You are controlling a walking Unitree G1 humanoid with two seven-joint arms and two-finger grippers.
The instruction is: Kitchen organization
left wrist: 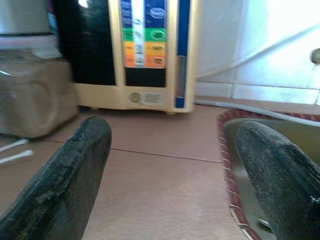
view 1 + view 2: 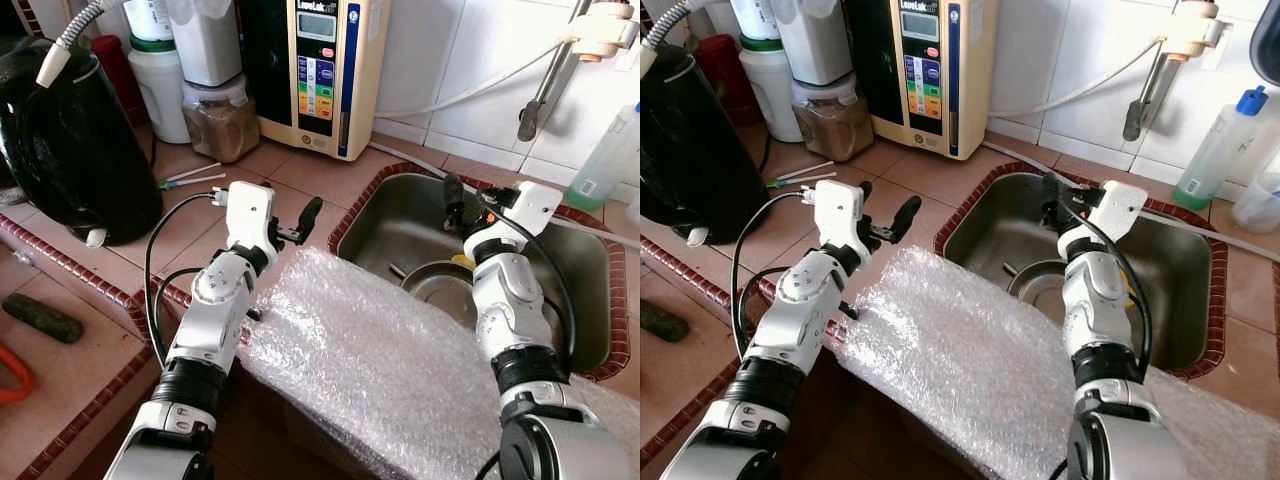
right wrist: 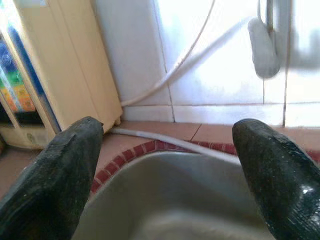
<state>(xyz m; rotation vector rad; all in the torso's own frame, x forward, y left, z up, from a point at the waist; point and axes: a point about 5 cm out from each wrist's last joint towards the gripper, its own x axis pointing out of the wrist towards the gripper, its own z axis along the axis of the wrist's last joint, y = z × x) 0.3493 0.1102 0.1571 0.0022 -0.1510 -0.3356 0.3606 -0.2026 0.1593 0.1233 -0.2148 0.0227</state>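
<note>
Fingers spread wide and empty, our left gripper hovers over the tiled tabletop, our right gripper likewise over the steel sink. A bubble wrap sheet drapes the tabletop's front edge, ungrasped. A metal bowl sits in the sink; tidying looks barely begun.

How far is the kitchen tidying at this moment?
Nothing looks put away yet. Both arms are raised with jaws open and empty: the left gripper over the tiled counter, the right gripper over the sink. Still left: the bubble wrap draped over the counter edge, the metal dish in the sink, and two cotton swabs by the jar.
</note>
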